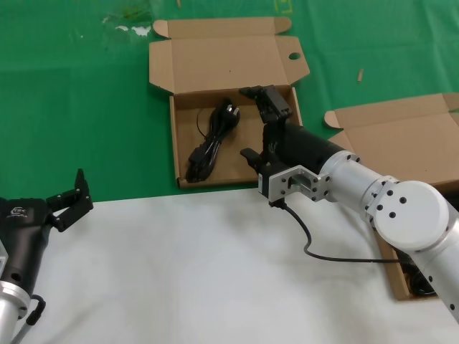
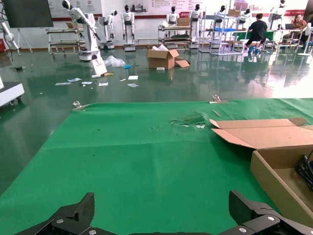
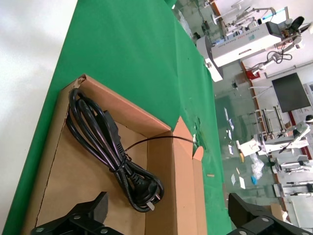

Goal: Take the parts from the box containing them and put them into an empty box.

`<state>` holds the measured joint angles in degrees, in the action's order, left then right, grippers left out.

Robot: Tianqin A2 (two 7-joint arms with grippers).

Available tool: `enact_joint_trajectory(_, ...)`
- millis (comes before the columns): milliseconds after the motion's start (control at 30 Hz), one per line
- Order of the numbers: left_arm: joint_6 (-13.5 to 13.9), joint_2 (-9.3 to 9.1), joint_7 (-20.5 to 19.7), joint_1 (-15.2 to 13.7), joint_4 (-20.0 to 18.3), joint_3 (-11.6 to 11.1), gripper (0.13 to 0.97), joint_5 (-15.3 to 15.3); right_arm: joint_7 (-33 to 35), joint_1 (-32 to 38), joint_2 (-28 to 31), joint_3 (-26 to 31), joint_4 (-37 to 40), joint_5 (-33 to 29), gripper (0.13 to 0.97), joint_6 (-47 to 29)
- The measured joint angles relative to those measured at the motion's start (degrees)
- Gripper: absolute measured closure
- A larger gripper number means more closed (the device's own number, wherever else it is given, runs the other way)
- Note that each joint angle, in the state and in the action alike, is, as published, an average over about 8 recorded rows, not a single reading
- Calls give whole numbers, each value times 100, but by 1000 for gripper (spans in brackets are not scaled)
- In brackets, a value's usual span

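The box with the round-holed flap [image 1: 294, 56] lies open at the centre, on the green cloth. One black power cord [image 1: 209, 143] lies coiled in its left half and shows in the right wrist view [image 3: 110, 152]. My right gripper [image 1: 255, 126] hovers open over the right half of this box [image 3: 161, 161], holding nothing; the cord is apart from its fingers. The plain-flapped box [image 1: 401, 136] sits at the far right, mostly hidden by my right arm, with dark cords [image 1: 422, 281] showing in its near corner. My left gripper [image 1: 72, 197] rests open at the lower left.
A white cloth [image 1: 201, 272] covers the near part of the table; green cloth [image 1: 72, 107] covers the far part. My right arm's cable [image 1: 315, 247] trails across the white cloth. In the left wrist view, the centre box's corner [image 2: 274, 171] lies beyond my left gripper [image 2: 161, 205].
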<state>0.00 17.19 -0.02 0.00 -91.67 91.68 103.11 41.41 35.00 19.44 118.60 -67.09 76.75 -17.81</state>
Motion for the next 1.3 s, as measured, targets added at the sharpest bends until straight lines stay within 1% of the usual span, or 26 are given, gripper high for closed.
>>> enact_joint_trajectory(100,0,0,0,0,0,0,132,0,0,0,0,0,0,0,296,0)
enact_joint_trajectory(133,0,0,0,0,0,0,132,0,0,0,0,0,0,0,296,0)
enact_joint_trajectory(400,0,0,0,0,0,0,132,0,0,0,0,0,0,0,180,0)
enact_joint_trajectory(700,0,0,0,0,0,0,132,0,0,0,0,0,0,0,131,0)
enact_joint_trajectory(1067,0,0,0,0,0,0,132,0,-7,-8,0,-6,-5,5,129,3)
enact_joint_trajectory(1300,0,0,0,0,0,0,132,0,-188,-162,-10,-124,-113,121,129,82)
